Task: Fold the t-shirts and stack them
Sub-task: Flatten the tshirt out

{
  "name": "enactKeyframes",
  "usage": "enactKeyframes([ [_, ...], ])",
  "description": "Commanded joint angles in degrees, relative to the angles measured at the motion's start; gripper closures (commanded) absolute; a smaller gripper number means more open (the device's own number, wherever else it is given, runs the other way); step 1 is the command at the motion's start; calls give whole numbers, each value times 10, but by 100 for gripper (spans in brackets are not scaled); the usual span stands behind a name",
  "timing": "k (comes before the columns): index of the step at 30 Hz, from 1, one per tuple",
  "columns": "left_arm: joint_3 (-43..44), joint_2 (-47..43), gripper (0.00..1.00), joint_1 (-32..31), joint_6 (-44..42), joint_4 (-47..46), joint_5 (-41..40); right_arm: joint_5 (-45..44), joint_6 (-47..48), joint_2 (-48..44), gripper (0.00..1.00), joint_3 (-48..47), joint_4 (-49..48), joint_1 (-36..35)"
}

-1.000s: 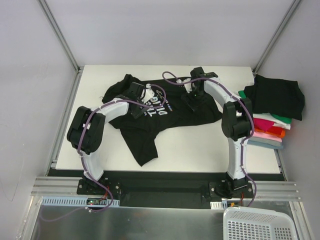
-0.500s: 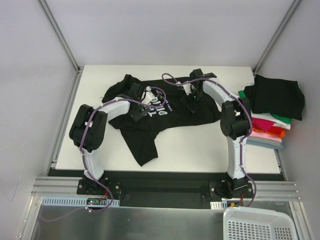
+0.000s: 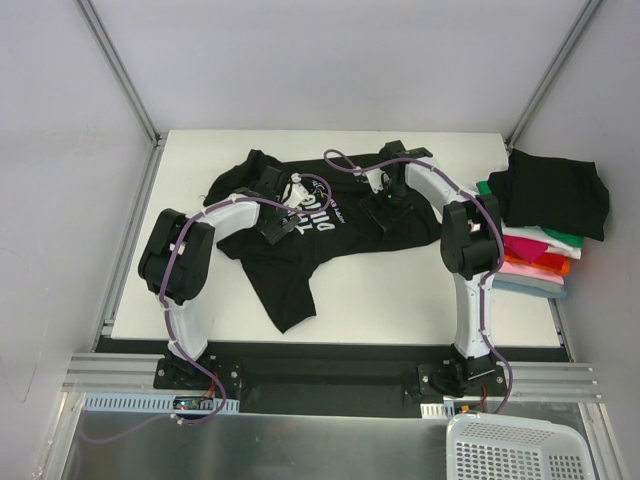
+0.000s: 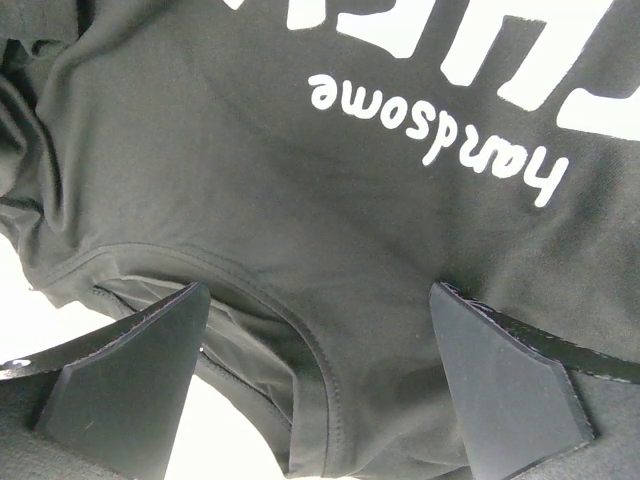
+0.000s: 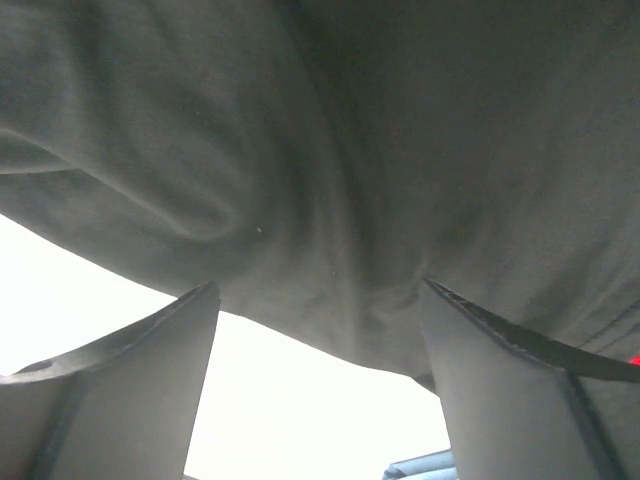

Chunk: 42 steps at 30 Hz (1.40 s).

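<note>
A black t-shirt with white chest lettering (image 3: 300, 262) lies crumpled and spread on the white table (image 3: 400, 295). My left gripper (image 3: 278, 225) is open, low over the shirt beside the lettering. In the left wrist view its jaws (image 4: 318, 325) straddle the collar seam (image 4: 310, 340), below the word "handsome" (image 4: 440, 140). My right gripper (image 3: 386, 208) is open over the shirt's right part. In the right wrist view (image 5: 320, 310) its jaws stand over the shirt's edge (image 5: 330, 290), with bare table below. Neither gripper holds cloth.
A stack of folded tees (image 3: 540, 255) stands at the table's right edge, with a black one (image 3: 555, 190) on top and green, white, red, pink, orange and blue-grey below. A white basket (image 3: 515, 450) sits at the near right, off the table. Metal frame posts stand at the back corners.
The left arm's elbow has shifted a little. The right gripper has shifted slightly over the shirt's right part. Both stay open and the shirt has barely moved.
</note>
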State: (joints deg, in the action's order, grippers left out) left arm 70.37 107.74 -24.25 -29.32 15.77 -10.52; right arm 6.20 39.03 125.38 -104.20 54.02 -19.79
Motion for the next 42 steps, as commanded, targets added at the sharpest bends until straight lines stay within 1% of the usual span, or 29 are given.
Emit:
enactKeyframes([
  [1,-14,-6,7,5,11,54,-5,-32,-14,-9,14,3,-2,-5],
  [5,-17,-8,7,4,11,56,-15,-58,-18,-9,11,20,-14,-9],
  [7,-19,-9,8,5,11,57,-24,-80,-18,-11,1,27,-17,-9],
  [8,-19,-9,9,6,10,58,-27,-82,-18,-12,3,29,-17,-9],
  [22,-21,-20,8,5,14,78,-38,-66,-12,-20,4,53,-5,-9],
  [32,-17,-21,8,7,8,87,-46,-44,-15,-60,4,114,-2,-15],
  [37,-1,-5,8,20,1,88,-48,-51,-19,-94,4,162,-15,-40],
  [42,29,15,8,41,-11,86,-39,-46,-30,-114,4,186,-19,-64],
])
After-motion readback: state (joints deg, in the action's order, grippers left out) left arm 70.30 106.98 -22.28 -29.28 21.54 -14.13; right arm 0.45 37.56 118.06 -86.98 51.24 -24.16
